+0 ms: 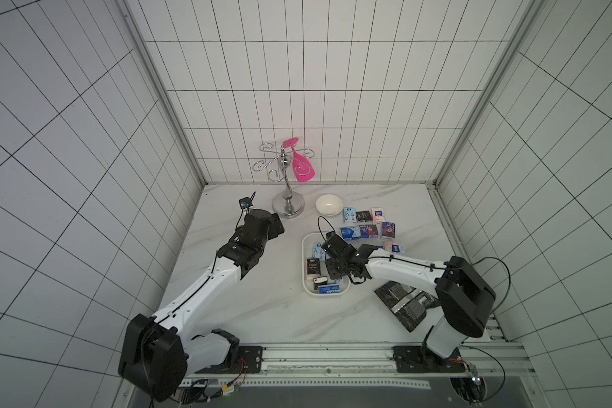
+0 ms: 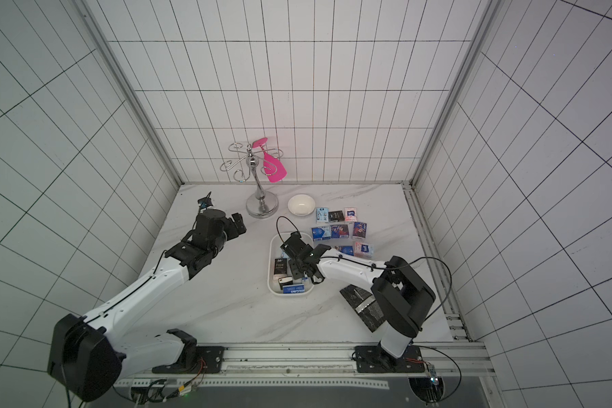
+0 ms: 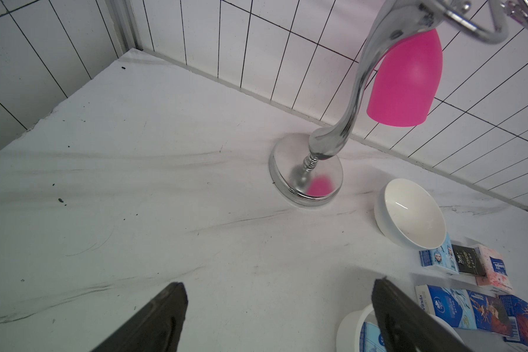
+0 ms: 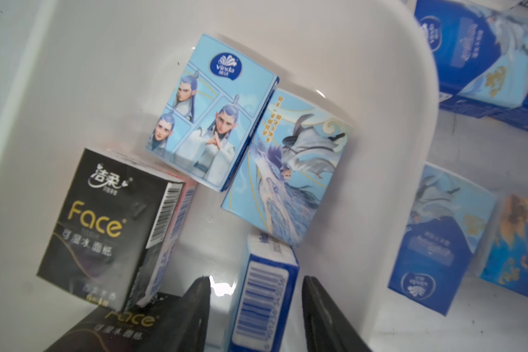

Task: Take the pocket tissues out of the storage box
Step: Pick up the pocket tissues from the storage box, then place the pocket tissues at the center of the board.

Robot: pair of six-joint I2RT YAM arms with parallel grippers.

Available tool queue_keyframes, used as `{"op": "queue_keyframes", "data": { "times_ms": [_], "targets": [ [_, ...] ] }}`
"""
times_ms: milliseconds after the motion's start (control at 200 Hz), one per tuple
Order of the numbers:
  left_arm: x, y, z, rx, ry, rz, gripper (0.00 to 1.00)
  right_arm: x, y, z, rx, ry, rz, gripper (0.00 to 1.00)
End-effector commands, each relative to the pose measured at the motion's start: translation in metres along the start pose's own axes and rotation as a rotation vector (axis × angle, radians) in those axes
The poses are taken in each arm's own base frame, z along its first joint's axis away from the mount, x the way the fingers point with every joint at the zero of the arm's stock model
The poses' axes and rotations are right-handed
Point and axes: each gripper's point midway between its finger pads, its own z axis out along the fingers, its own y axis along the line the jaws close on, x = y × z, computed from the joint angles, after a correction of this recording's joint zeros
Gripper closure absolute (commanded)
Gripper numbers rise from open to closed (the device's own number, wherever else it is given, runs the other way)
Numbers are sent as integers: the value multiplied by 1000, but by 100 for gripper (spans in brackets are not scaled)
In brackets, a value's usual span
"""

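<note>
In both top views you had the right gripper (image 1: 334, 273) down inside the storage box (image 1: 305, 247), near its middle. The left gripper (image 1: 278, 226) hung over the bare table (image 1: 255, 300) by the chrome stand (image 1: 288, 206), well apart from the work. Some pocket tissues (image 1: 367, 231) lay in rows on the table just beyond the box and several more sat inside it, so I judged the job about half done.

In the left wrist view, that gripper's jaws stood wide with nothing between them (idle, and best left so). The white bowl (image 3: 409, 213) lay ahead and off to one side.

In the right wrist view, your jaws stood apart astride a blue-and-white packet (image 4: 262, 292) standing on edge on the box floor. A gap showed on one side, so there was no grip yet. A black packet (image 4: 104, 225) stood just beside it, and two light blue packets (image 4: 208, 112) lay further along.

The thing to do was to centre first, so both pads met the flat faces together rather than shoving the packet into its black neighbour. After that, close gently (the wrapper looked soft). Then lift straight up past the rim before carrying it to the rows.
</note>
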Motion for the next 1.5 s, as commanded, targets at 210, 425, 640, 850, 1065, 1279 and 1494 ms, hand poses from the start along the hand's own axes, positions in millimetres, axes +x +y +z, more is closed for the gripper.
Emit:
{"op": "queue_keyframes", "data": {
  "times_ms": [210, 425, 640, 850, 1065, 1279, 1494],
  "targets": [
    [-1, 2, -2, -6, -10, -1, 2, 11, -1, 10, 17, 45, 7, 66],
    [-1, 1, -1, -2, -8, -4, 2, -22, -3, -29, 9, -80, 8, 71],
    [-2, -1, -1, 2, -8, -3, 2, -66, -18, -74, 40, -205, -14, 71],
    [-3, 1, -4, -4, -10, 4, 2, -111, -115, -100, 177, -293, 127, 71],
    [-2, -3, -3, 12, -3, 2, 2, -105, -241, -86, 353, -246, 368, 71],
    [-2, -6, -4, 18, 0, 7, 2, -86, -322, -44, 418, -141, 531, 72],
    [-4, -5, -6, 10, -10, 20, 2, -74, -357, -17, 388, -107, 618, 72]
  ]
}}
